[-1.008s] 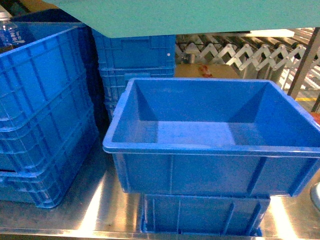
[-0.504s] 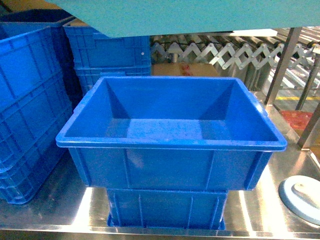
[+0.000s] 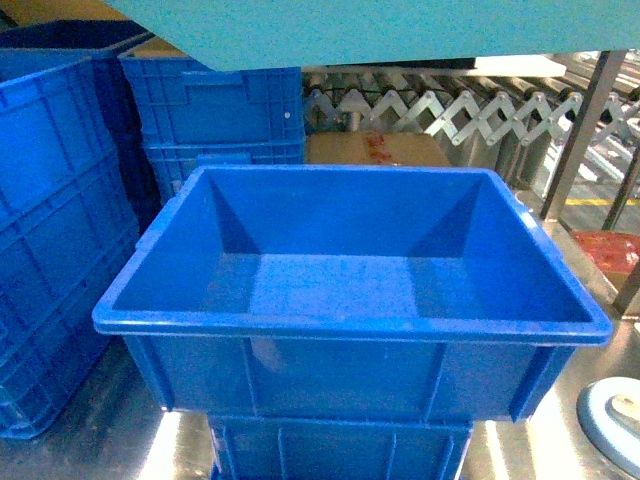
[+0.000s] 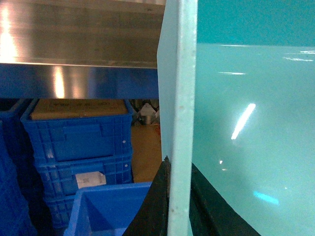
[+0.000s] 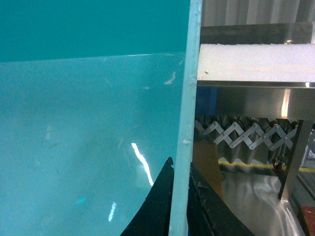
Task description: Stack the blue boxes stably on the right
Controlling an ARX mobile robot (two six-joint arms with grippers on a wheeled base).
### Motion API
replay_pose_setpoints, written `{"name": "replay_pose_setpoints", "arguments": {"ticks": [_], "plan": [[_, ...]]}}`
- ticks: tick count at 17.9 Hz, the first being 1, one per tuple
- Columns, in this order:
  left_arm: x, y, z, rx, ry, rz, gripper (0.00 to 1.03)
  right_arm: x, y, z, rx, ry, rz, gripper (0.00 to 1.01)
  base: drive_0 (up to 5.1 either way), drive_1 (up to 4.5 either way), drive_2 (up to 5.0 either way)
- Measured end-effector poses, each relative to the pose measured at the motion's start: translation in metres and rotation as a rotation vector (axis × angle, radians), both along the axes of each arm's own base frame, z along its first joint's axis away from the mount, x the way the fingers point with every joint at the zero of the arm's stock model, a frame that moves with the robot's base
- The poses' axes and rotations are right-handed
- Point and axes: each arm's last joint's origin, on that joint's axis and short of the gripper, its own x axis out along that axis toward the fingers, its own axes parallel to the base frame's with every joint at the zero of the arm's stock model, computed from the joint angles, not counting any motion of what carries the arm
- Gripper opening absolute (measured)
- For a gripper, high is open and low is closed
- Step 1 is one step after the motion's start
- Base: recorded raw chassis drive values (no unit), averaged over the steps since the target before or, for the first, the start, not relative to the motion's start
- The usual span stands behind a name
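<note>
Jaws of the left gripper (image 4: 170,196) stand closed on the rim of the turquoise bin (image 3: 400,30): 1 dark finger shows on each face of the pale wall edge. Jaws of the right gripper (image 5: 179,196) grip the opposite rim in the same manner. The bin hangs between the 2 grippers, carried high; in the head view only its underside shows, as a band along the top of the frame.

Position relative to the open blue crate (image 3: 350,290), taken as landmark:
- The turquoise bin is above the crate and toward its near side, apart from it.
- The bin's long axis appears to run left to right, parallel with the crate's long rim. Both arms hold it, so neither is nearer.
- The crate rests on a second blue crate (image 3: 340,450), and that one stands on the steel table (image 3: 530,450).

Surroundings, also relative to the open blue crate:
- Left of it: a tall stack of ribbed blue crates (image 3: 50,250), near.
- Behind it to the left: another ribbed stack (image 4: 81,147).
- Behind it: a cardboard box (image 3: 375,150) and an expanding conveyor (image 3: 470,110).
- Right of it: a steel post (image 3: 575,125) and a pale round object (image 3: 615,420) on the table.

Judgement: any lowering to the right must keep clear of the steel post and the shelf overhead.
</note>
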Motion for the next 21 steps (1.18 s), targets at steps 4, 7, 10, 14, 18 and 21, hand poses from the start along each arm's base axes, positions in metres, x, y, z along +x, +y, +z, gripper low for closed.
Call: {"name": "replay_pose_setpoints", "arguments": {"ticks": [4,7,10,14,18,21], "plan": [[0.0,0.0,0.0,0.0,-0.001,0.0,0.08,0.001,0.0,-0.001,0.0,0.002,0.0,0.07,0.0,4.29,-4.3],[0.0,0.0,0.0,-0.001,-0.003,0.0,0.08,0.001,0.0,0.0,0.0,0.0,0.0,0.07,0.0,4.34,-4.3],[0.0,0.0,0.001,-0.003,-0.006,-0.002,0.08,0.0,0.0,0.0,0.0,-0.004,0.0,0.07,0.0,2.91,-2.9],[0.001,0.0,-0.002,0.003,0.005,0.002,0.08,0.002,0.0,-0.002,0.004,0.01,0.001,0.07,0.0,0.0,0.0],[0.001,0.0,-0.002,0.003,0.007,0.002,0.08,0.002,0.0,-0.002,0.003,0.012,0.001,0.07,0.0,0.0,0.0],[-0.003,0.002,-0.016,0.03,0.122,0.014,0.08,-0.006,-0.002,-0.021,-0.008,0.129,0.02,0.07,0.0,0.0,0.0]]}}
